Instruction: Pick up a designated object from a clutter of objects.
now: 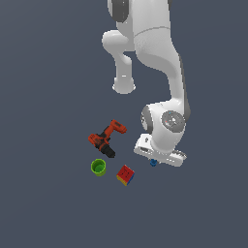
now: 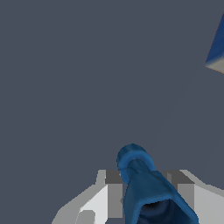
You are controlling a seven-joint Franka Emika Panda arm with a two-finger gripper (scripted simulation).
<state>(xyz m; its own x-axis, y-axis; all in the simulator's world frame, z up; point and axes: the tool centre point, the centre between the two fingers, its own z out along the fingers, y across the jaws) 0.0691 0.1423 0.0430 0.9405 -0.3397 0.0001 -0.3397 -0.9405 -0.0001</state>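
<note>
The tiny blue knobbly piece (image 1: pixel 153 162) sits right under my gripper (image 1: pixel 157 160), at the exterior view's right of the clutter. In the wrist view the blue piece (image 2: pixel 142 183) fills the gap between my two grey fingers (image 2: pixel 114 192), which stand close against its sides. My gripper (image 2: pixel 148 175) is shut on it, low over the floor. The fingertips are hidden by the hand in the exterior view. I cannot tell whether the piece is off the floor.
A red, yellow and blue cube (image 1: pixel 125 175) lies just to the exterior view's left of the gripper; its corner shows in the wrist view (image 2: pixel 217 48). A small green cup (image 1: pixel 99 167) and a red-orange and black power drill (image 1: pixel 105 138) lie further left.
</note>
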